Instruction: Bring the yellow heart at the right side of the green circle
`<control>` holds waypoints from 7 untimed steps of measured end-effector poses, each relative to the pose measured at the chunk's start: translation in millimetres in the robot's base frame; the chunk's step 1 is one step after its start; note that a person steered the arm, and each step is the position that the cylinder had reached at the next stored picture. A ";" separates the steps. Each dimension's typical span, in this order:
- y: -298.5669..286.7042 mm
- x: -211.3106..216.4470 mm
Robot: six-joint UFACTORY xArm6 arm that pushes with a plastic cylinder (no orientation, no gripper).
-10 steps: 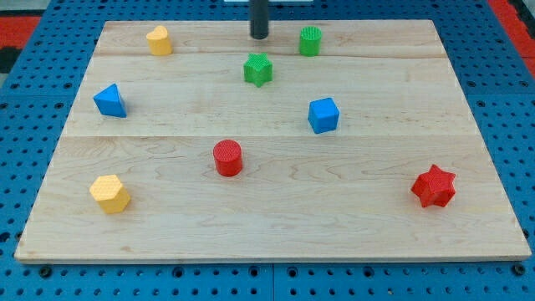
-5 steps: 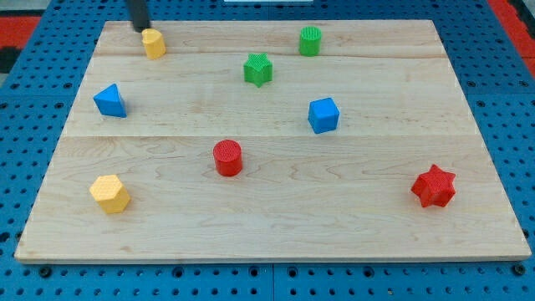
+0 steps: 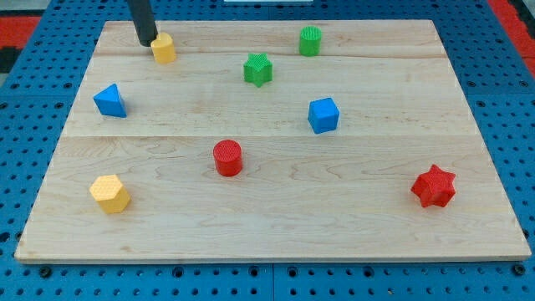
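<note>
Dark and straight, the rod comes down from the view's top edge, and my tip (image 3: pixel 147 42) rests on the wooden board (image 3: pixel 276 226) at the upper-left side of the yellow heart (image 3: pixel 164 48), touching it or just short of it; which one cannot be told from here. The rod ends bare, with no claw or jaws to spread or press together.

Taking the yellow heart as the landmark: it sits near the board's top-left corner. The green circle (image 3: pixel 310 40) stands well apart to the heart's right, near the top edge at about the same height in the view. The green star (image 3: pixel 258 68) lies between them, slightly lower than both, close to the straight line from heart to circle. The blue triangular block (image 3: pixel 109 100) is below and left of the heart. The blue cube (image 3: pixel 323 115) is far to its lower right, under the green circle. The red cylinder (image 3: pixel 227 157) lies well below the heart, toward the right. The yellow hexagonal block (image 3: pixel 109 193) sits far below, near the bottom-left corner. The red star (image 3: pixel 433 186) is farthest off, at the lower right.
</note>
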State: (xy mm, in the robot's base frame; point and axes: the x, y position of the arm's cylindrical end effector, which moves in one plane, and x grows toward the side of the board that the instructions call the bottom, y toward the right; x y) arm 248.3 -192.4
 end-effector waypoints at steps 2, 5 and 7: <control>-1.3 8.1; 99.7 28.8; 0.5 25.2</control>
State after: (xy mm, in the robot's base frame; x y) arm 273.5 -192.0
